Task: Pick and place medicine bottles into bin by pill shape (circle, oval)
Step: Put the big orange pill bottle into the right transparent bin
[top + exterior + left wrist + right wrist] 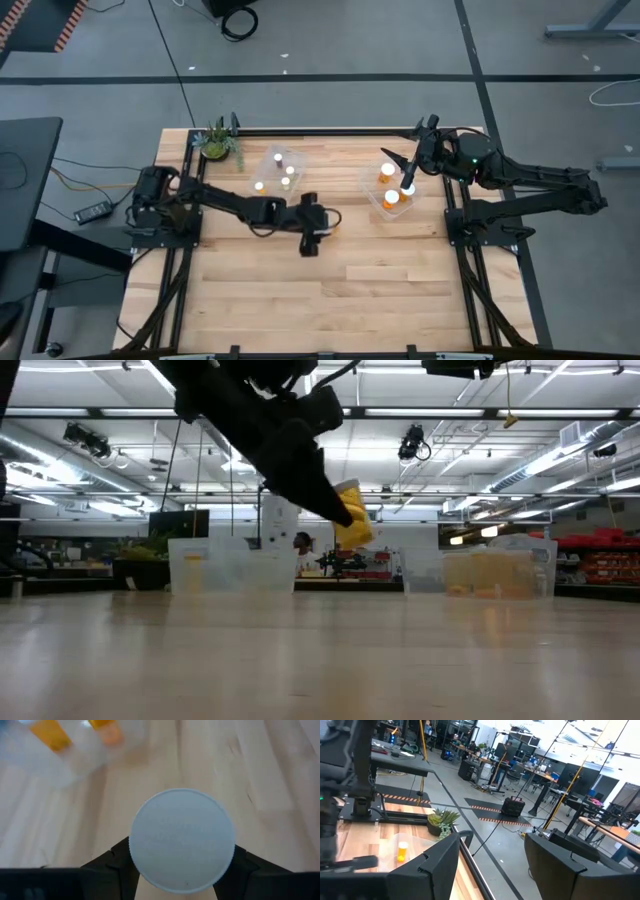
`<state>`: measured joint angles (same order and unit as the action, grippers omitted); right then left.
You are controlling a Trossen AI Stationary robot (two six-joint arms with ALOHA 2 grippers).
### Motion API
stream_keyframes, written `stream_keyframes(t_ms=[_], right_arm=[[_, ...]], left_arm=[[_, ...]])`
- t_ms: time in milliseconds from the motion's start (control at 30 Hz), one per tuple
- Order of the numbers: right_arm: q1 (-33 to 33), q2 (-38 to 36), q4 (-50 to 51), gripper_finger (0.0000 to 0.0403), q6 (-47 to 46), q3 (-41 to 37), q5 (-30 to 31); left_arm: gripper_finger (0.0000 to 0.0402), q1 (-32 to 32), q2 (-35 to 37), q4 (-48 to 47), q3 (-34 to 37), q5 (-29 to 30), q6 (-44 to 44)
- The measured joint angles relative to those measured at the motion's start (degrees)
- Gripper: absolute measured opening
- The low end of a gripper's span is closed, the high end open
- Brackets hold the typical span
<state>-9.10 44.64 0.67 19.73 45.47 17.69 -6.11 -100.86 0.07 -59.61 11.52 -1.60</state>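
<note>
My left gripper (312,238) is over the middle of the table, shut on an orange medicine bottle (352,520) with a round white cap (182,840). In the high view the gripper hides the bottle. My right gripper (490,865) is open and empty above the right clear bin (392,205), which holds orange bottles (388,173). The left clear bin (272,172) holds several white-capped bottles (290,170). My left gripper pinches the bottle between its two fingers (112,865), one on each side just behind the cap (140,870); the cap hides the place of contact. The bottle is lifted clear of the table and tilted, its orange body (355,535) sticking out past the fingertips.
A small green potted plant (217,143) stands at the table's far left corner. The two bins stand side by side in the far half of the table, and in the low view they show as the left bin (235,565) and the right bin (495,572). Bare wood (330,300) fills the near half.
</note>
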Motion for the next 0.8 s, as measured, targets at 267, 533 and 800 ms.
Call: stream_keyframes(t_ms=[267,533,800], right_arm=[[0.0,0.0,-0.1,0.0233,0.7,0.0,0.0],[0.0,0.0,-2.2,0.0233,1.3,0.0,0.5],[0.0,0.0,-2.1,0.0233,1.5,0.0,0.5]], left_arm=[[0.0199,6.5,-0.4,10.8,0.0,-0.5,-2.5],[0.0195,11.0,-6.9,17.3,-3.6,-1.7,-2.7],[0.0200,12.8,-16.5,16.0,-17.6,-2.3,-6.8]])
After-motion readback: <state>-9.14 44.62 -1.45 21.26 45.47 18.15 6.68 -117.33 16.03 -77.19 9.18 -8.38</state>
